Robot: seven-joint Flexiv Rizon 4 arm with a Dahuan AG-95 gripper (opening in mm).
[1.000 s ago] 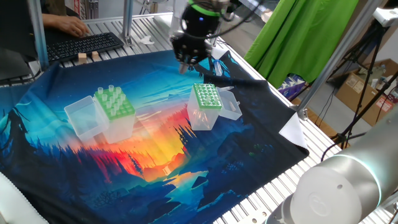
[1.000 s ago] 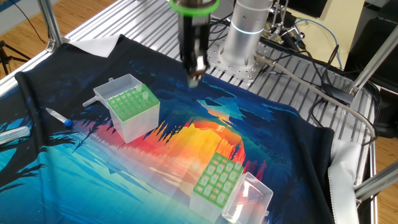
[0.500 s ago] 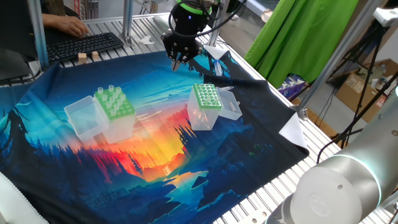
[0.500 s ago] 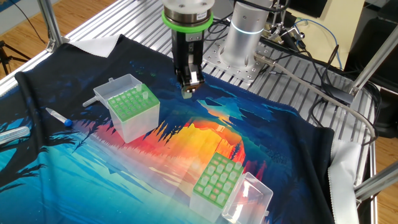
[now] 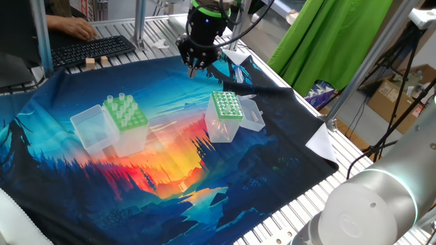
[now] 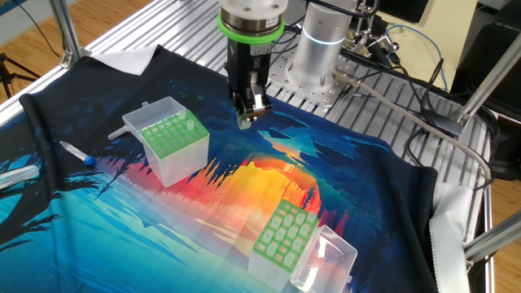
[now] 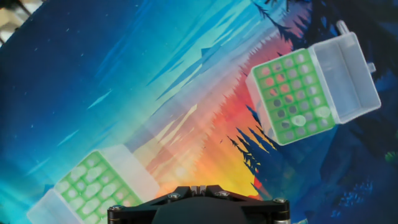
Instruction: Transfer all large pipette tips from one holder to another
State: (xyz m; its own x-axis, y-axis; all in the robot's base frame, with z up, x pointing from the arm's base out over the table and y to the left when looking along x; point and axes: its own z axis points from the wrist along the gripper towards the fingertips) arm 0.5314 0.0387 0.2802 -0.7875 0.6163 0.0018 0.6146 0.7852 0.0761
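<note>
We note gripper [image 6: 247,122] jaws together, empty, hanging above mat [image 6: 342,187], apart from both tip boxes; large pipette tips [image 5: 121,103] standing in wide-holed box [image 5: 126,122].

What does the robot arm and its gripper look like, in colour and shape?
The arm is a smooth silver-grey cylinder. The wrist has a metal ring and a bright green band. Below it, the gripper is black and narrow, with two slim fingers. Black cables run behind the base.
</note>
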